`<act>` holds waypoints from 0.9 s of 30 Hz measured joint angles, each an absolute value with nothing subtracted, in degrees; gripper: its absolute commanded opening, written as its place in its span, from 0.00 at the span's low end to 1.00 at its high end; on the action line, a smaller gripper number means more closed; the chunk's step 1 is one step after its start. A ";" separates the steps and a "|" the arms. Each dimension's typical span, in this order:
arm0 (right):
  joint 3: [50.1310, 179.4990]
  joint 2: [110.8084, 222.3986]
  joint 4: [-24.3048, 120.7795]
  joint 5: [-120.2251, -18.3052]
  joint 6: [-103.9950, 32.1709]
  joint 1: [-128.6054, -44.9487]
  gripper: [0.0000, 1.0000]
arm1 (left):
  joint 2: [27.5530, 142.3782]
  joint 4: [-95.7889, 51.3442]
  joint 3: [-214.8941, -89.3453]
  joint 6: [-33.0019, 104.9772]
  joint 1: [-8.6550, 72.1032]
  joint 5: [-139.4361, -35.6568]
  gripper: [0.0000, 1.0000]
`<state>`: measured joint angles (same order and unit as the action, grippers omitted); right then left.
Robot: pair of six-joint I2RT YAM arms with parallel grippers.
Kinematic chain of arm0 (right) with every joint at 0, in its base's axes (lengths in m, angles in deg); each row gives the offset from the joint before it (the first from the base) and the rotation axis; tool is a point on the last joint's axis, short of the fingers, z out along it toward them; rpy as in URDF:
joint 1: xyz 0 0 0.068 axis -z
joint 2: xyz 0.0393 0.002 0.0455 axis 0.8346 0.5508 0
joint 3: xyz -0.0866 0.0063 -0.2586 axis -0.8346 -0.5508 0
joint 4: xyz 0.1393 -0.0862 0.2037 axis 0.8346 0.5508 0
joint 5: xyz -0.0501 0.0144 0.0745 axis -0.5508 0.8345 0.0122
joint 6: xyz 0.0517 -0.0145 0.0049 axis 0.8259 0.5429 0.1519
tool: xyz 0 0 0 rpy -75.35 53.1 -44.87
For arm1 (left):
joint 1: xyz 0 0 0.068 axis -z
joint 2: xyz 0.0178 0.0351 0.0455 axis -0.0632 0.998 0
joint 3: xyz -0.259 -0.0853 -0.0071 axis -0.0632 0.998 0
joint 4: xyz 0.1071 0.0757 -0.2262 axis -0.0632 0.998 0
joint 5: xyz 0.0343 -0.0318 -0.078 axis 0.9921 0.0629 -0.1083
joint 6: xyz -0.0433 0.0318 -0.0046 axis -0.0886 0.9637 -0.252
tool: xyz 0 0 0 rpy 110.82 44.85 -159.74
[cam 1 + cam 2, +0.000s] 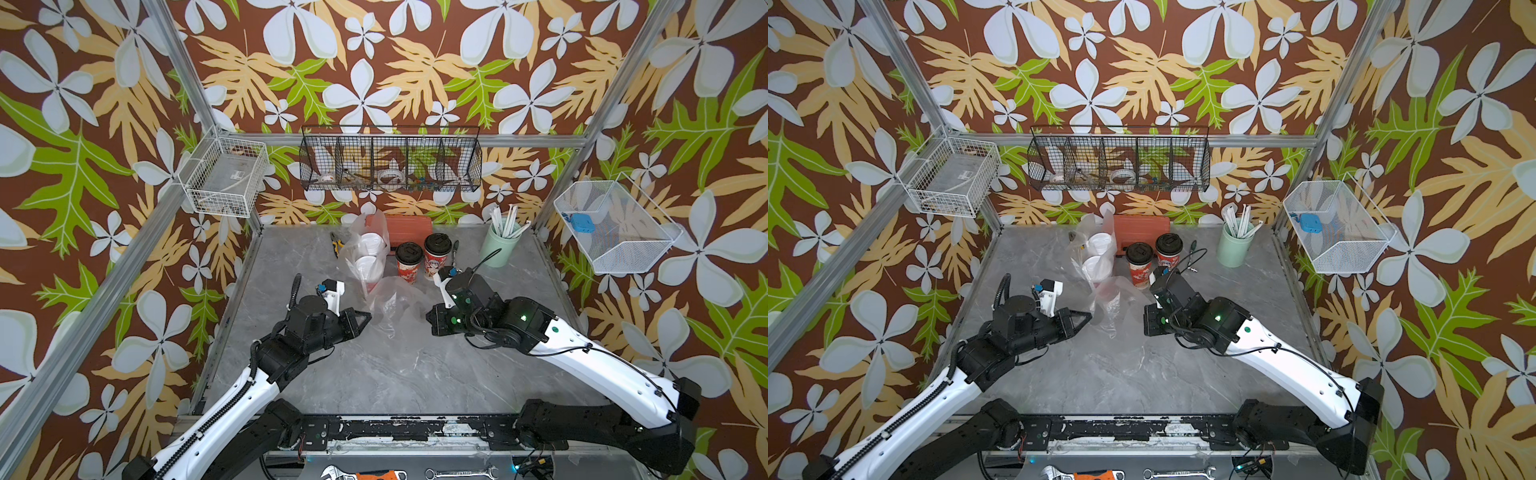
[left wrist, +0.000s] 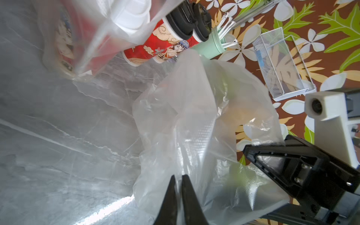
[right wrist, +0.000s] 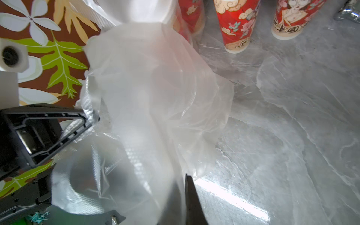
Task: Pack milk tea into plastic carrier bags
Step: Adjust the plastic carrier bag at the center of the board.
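Two red milk tea cups with black lids (image 1: 409, 259) (image 1: 436, 253) stand at the back of the grey table. Two white-lidded cups (image 1: 370, 255) stand inside one transparent plastic carrier bag (image 1: 376, 226) to their left. A second, empty bag (image 1: 392, 301) (image 2: 194, 116) (image 3: 155, 87) lies crumpled in front of the cups, between both grippers. My left gripper (image 1: 368, 314) (image 2: 178, 176) is shut on the film at its left edge. My right gripper (image 1: 430, 320) (image 3: 182, 175) is shut on its right edge, with one finger veiled by plastic.
A mint-green cup of white straws (image 1: 500, 245) stands at the back right. An orange box (image 1: 409, 228) sits against the back wall, with pliers (image 1: 336, 243) to its left. Wire baskets (image 1: 390, 162) hang on the walls. Wrenches (image 1: 461, 473) lie below the front rail.
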<state>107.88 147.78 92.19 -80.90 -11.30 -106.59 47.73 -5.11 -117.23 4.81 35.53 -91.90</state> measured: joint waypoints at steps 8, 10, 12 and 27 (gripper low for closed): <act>106.16 149.99 87.27 -77.56 -10.45 -106.64 0.00 | 51.93 -3.45 -124.05 11.67 35.53 -95.35 0.66; 106.16 150.23 86.42 -76.53 -10.40 -106.62 0.00 | 53.96 -0.76 -127.66 14.82 35.53 -95.46 0.69; 106.16 150.29 85.79 -76.23 -10.25 -106.62 0.00 | 56.82 2.89 -131.59 18.36 35.53 -95.22 0.70; 105.72 149.75 84.83 -74.37 -9.90 -106.62 0.00 | 76.98 23.87 -150.65 38.68 36.09 -95.55 0.74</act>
<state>105.72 149.75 84.83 -74.37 -9.90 -106.62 76.98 23.87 -150.65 38.68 36.09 -95.55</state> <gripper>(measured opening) 0.057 0.741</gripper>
